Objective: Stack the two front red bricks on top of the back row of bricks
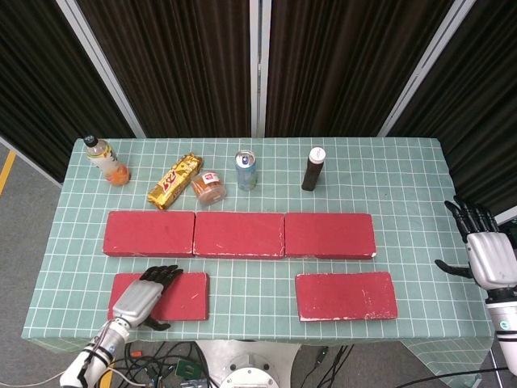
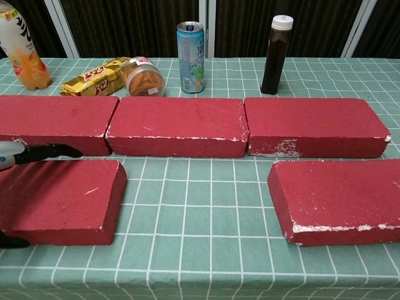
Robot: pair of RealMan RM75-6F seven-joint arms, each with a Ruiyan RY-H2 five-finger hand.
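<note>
The bricks are dark red with little white chips on their edges, like the front left brick (image 1: 182, 294) and the front right brick (image 1: 346, 296). The bench (image 1: 404, 194) cloth is green with thin white squares. Each robot hand, left (image 1: 139, 298) and right (image 1: 488, 257), is silver with black fingers.

Left hand (image 1: 141, 297) sits at seven o'clock, palm down, dark fingers (image 2: 49, 150) stretched toward one o'clock, thumb tucked low beneath. Right hand (image 1: 489, 257) hangs at four o'clock, upright, fingers spread pointing to twelve, thumb out toward nine, holding nothing.
</note>
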